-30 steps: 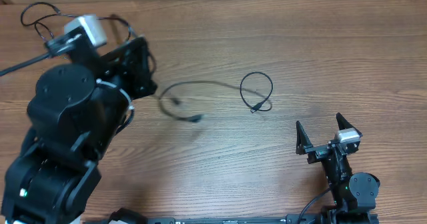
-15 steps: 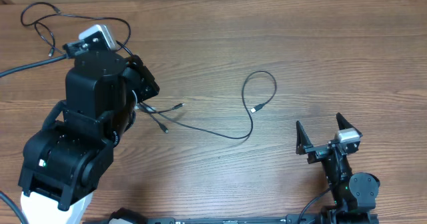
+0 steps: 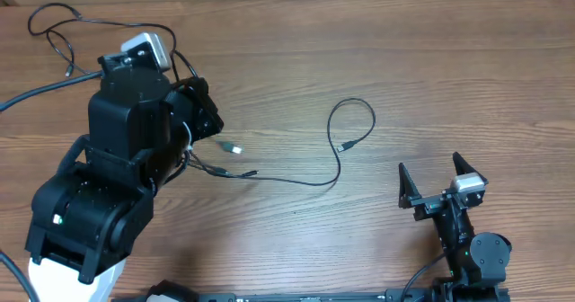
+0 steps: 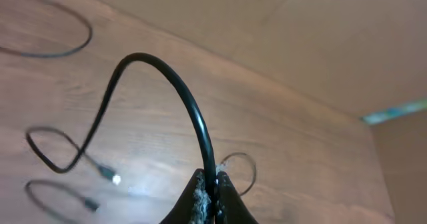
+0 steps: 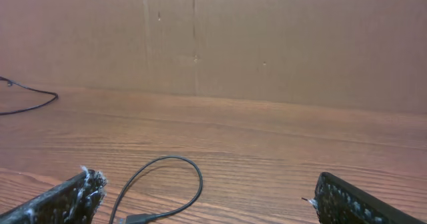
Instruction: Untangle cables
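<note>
My left gripper (image 4: 211,187) is shut on a thin black cable (image 4: 150,64), which arcs up from the jaws and drops to a plug (image 4: 107,175). In the overhead view the left gripper (image 3: 207,118) is at the left. The cable (image 3: 305,183) trails right across the table to an open loop (image 3: 359,104) that ends in a plug (image 3: 344,146). Two more plugs (image 3: 234,148) lie just right of the left arm. More cables (image 3: 54,23) lie tangled at the far left. My right gripper (image 3: 429,165) is open and empty, with the loop (image 5: 180,167) ahead of it.
The left arm's bulky black body (image 3: 99,194) covers the left side of the table and hides part of the cable. A cardboard wall (image 5: 267,37) stands behind the table. A thicker black wire (image 3: 36,88) runs off the left edge.
The left arm has swung in and the cable has shifted toward the front of the table. The small closed loop at centre has opened into a wide curve. The loose plugs have shifted beside the left arm. The right arm has not moved.
</note>
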